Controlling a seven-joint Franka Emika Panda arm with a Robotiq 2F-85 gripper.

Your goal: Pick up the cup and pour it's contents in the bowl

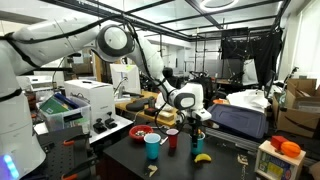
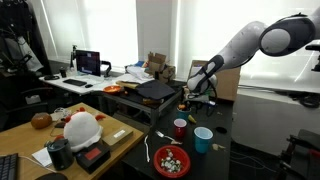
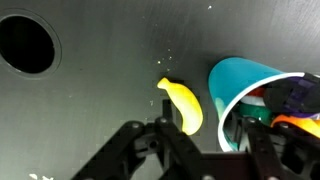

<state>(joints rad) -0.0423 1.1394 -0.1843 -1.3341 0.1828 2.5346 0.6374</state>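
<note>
Hovering claw recorded above table, released and empty | cup found upright on table, just beside banana, not gripped | progress judged nil: grasp, lift and pour into bowl are all left to be done.

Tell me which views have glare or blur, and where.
In an exterior view the windows blow out white; in an exterior view a ceiling light glares; in the wrist view the gripper looks dark and soft, the banana sharper.
</note>
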